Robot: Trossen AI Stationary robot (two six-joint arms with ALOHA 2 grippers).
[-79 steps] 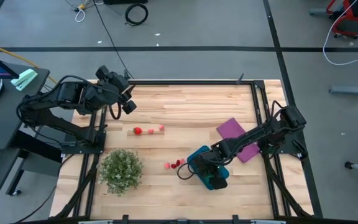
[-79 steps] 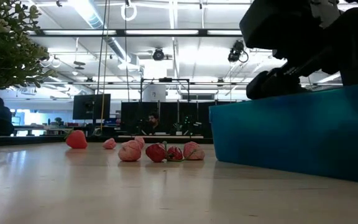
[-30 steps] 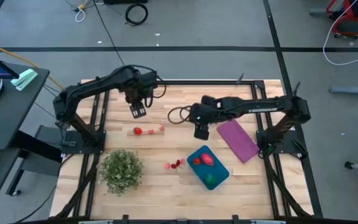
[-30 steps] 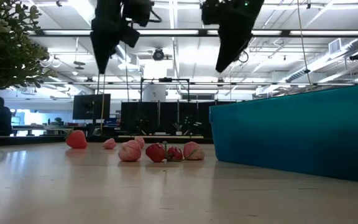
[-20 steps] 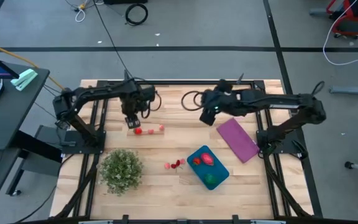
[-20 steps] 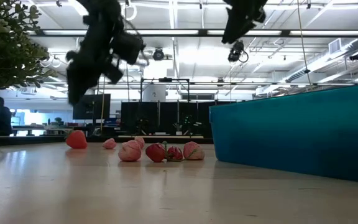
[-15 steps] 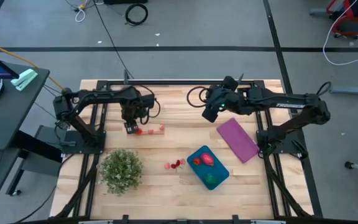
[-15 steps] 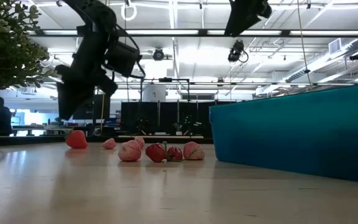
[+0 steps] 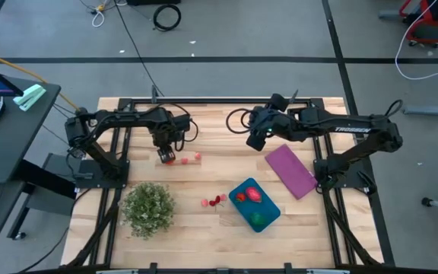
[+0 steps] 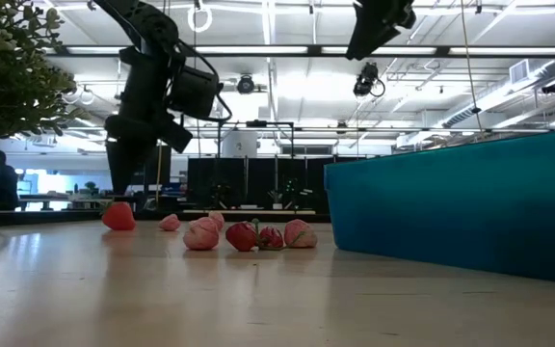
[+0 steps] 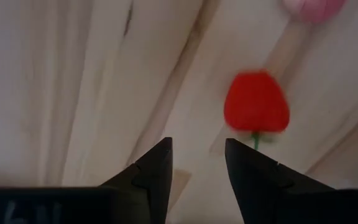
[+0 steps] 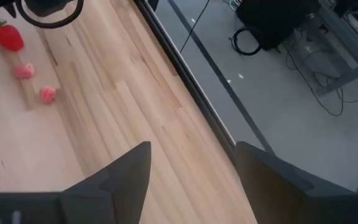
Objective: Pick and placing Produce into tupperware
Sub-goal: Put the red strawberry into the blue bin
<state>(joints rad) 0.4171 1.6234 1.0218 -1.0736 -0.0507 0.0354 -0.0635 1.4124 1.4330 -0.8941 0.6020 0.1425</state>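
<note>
Bare wood around the red strawberry [image 9: 169, 160], pink piece [image 9: 197, 157] beside.

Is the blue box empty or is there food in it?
Not empty. The high view shows the tupperware holding red pieces and a green piece. More produce lies on the table beside it.

We find the tupperware [image 9: 254, 204] right of the plant [image 9: 148, 208], with loose produce [image 9: 214, 201] between them. Three pieces lie in the tupperware. The mat [image 9: 290, 170] sits behind it.

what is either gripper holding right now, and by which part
Nothing is held. The left gripper hovers open just short of the small red toy strawberry on the wooden table; the right gripper is open and empty.
</note>
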